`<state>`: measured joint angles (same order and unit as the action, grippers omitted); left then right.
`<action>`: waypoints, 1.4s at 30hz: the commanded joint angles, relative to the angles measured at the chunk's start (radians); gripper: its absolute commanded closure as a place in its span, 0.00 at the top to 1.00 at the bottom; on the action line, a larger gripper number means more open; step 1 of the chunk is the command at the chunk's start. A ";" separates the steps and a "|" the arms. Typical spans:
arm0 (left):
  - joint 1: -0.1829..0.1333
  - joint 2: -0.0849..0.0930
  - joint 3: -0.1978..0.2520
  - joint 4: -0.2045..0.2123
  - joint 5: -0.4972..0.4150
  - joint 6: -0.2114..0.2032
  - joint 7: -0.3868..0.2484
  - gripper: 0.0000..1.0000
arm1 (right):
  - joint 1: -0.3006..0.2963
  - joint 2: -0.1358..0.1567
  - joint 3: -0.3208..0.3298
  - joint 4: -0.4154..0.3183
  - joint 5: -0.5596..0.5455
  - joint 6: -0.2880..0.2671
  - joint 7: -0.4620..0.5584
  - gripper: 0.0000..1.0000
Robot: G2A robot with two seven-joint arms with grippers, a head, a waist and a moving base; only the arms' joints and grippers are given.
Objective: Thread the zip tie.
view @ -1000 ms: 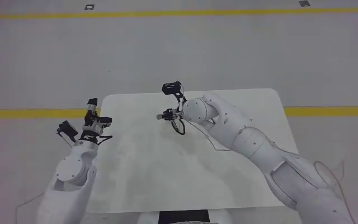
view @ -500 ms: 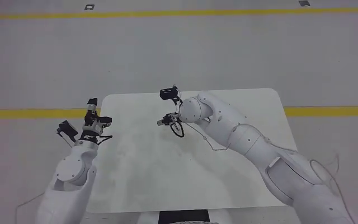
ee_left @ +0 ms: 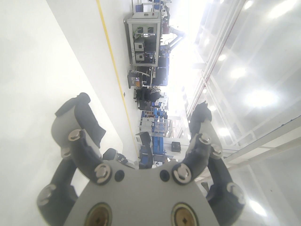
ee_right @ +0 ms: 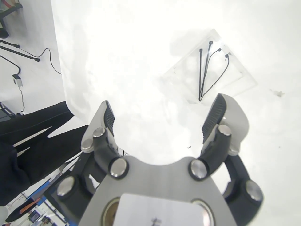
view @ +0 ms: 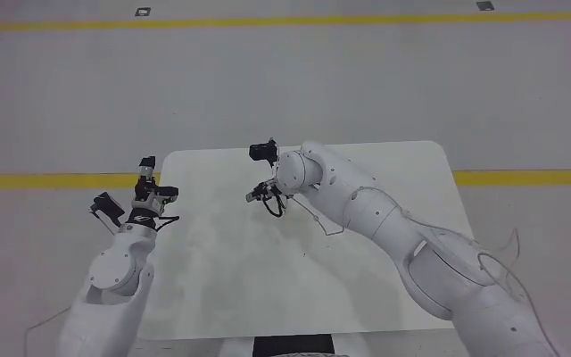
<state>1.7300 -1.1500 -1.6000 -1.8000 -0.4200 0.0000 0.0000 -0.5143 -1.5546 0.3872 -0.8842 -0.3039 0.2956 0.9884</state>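
Left hand hung just off tabletop's left edge, fingers spread, empty. Right hand hung over tabletop, fingers apart. Thin black zip ties lay fanned in clear tray nearby.

No lettering, number or sign is legible; the white label on the right tool is blurred.

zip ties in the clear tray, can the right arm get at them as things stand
Probably yes. The right pincer is open above the table, and the zip ties lie in the clear tray ahead of it, with nothing between or on top of them.
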 commanded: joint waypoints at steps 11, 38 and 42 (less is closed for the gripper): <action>0.000 0.000 0.000 0.000 0.000 0.000 0.000 1.00 | 0.041 -0.090 -0.060 0.116 -0.075 0.044 -0.003 1.00; 0.000 0.000 0.000 0.000 0.000 0.000 0.000 1.00 | 0.042 -0.189 -0.073 0.271 -0.243 0.044 -0.068 0.00; 0.000 0.000 0.000 0.000 0.000 0.000 0.000 1.00 | 0.030 -0.212 -0.068 0.306 -0.272 0.044 -0.066 0.00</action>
<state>1.7300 -1.1500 -1.6000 -1.8000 -0.4200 0.0000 0.0000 -0.4812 -1.7613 0.3182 -0.5883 -0.5682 0.3400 0.9233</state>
